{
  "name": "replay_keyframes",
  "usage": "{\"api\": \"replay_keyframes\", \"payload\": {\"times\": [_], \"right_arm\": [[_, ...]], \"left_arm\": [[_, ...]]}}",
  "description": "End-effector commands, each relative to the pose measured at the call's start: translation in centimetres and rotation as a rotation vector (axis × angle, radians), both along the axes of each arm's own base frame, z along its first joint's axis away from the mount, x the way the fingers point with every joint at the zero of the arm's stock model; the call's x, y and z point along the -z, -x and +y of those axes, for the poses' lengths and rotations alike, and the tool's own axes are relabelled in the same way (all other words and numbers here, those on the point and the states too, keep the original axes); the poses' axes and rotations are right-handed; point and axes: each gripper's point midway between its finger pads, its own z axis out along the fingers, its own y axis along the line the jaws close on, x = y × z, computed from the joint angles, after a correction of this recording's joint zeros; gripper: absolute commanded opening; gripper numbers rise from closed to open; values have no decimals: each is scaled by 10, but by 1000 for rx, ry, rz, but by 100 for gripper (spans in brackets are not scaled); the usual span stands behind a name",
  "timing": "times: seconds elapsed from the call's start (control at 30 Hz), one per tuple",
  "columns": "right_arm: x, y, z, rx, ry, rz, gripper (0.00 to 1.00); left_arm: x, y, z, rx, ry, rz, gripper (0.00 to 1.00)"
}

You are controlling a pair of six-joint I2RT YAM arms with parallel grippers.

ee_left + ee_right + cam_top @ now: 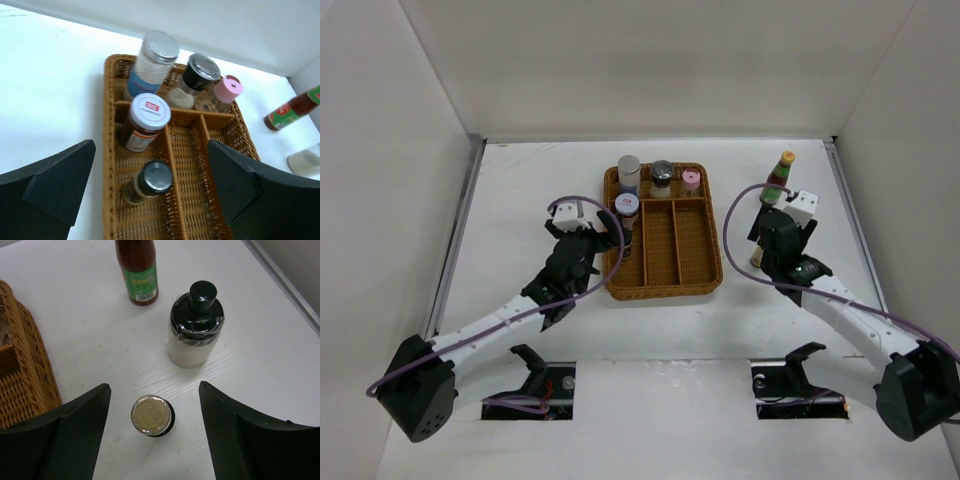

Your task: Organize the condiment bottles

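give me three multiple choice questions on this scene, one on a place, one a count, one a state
1. Where is the pink-cap jar?
A. back row of the tray
B. front of the tray
C. outside the tray

2. How many bottles stand in the tray?
A. three
B. five
C. eight

3. The left gripper is:
A. shut on a jar
B. open, holding nothing
C. out of view

Answers:
1 A, it stands with two others behind the cross divider.
2 B, three are at the back and two in the left lane.
3 B, its fingers stand wide apart above the tray and touch nothing.
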Motion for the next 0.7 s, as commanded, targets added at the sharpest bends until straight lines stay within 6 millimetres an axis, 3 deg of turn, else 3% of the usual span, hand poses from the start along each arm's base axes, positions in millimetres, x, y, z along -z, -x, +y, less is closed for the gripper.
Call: {"api": "replay_keyframes", "payload": {"times": [0.0, 0.13, 0.23, 0.57, 0.67], "right_arm": [[-10, -11, 13, -35, -79, -34, 76], [6, -10, 9, -24, -73, 5, 73], [7, -11, 7, -17, -72, 5, 66], [12, -19, 3, 3, -49, 37, 41], [-2, -17, -2, 25, -50, -4, 32]], "left_arm": [[-22, 1, 21, -61, 99, -90, 97], [-10, 1, 41, -117, 129, -76, 98], [2, -1, 49, -138, 154, -59, 98], [16, -5, 46, -123, 157, -41, 99], [17, -5, 47, -127, 156, -40, 100]]}}
